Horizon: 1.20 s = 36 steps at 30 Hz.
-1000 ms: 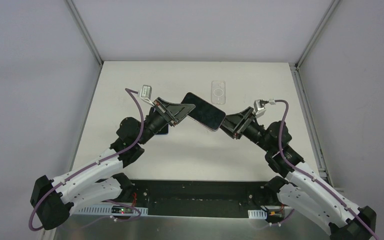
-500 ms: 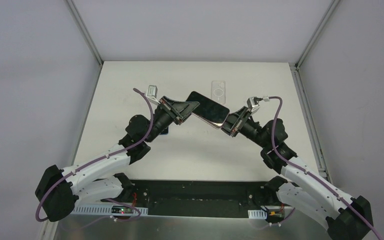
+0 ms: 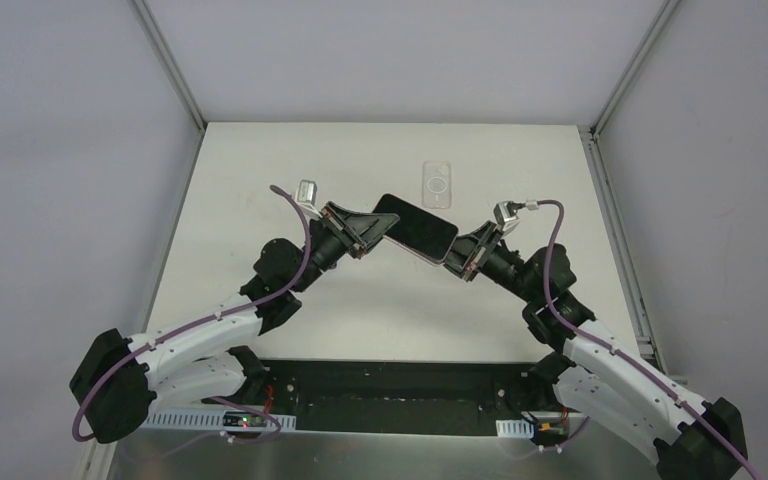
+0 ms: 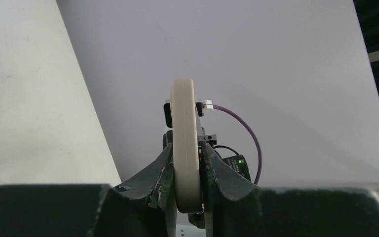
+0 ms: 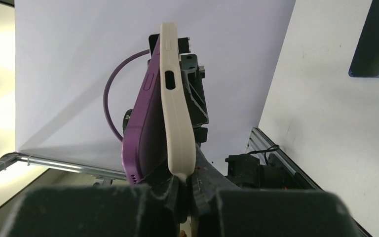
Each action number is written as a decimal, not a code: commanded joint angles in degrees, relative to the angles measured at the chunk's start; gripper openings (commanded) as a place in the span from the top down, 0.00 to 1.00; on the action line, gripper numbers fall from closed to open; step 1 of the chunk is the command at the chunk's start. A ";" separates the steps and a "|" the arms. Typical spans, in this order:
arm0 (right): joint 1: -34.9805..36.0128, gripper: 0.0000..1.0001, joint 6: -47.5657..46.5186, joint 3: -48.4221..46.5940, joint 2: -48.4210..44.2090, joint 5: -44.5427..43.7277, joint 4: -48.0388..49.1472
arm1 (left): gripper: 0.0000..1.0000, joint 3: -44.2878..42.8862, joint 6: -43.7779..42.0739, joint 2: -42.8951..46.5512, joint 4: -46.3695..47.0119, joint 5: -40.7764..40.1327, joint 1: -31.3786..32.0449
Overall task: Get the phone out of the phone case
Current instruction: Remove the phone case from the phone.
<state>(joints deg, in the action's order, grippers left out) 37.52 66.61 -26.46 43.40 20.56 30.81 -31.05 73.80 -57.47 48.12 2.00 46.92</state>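
A purple phone (image 5: 142,129) in a cream case (image 5: 175,111) hangs in the air between both grippers above the middle of the table, dark screen up in the top view (image 3: 417,228). My left gripper (image 4: 186,159) is shut on the cased phone's left end and also shows in the top view (image 3: 378,226). My right gripper (image 5: 185,186) is shut on the cream case's rim at the other end and shows in the top view (image 3: 454,256). At that end the purple phone stands away from the case.
A clear phone case (image 3: 438,184) lies flat on the table (image 3: 560,180) behind the held phone. A dark blue phone (image 5: 375,44) lies on the table. Grey walls close in the table on three sides.
Both arms have shifted, and the held phone has moved a little. The left arm has come down a little. The left gripper has stayed shut on it, and the right one has closed on it.
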 commanded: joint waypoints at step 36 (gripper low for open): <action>-2.71 1.00 -12.71 -9.40 -8.00 -10.86 -36.73 | 0.21 -20.39 -60.62 9.76 -59.08 -22.30 6.71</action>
<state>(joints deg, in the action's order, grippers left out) 35.09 58.50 -29.91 35.24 16.73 2.92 -44.25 31.88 -43.11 2.92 -11.00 45.25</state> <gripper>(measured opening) 0.058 0.785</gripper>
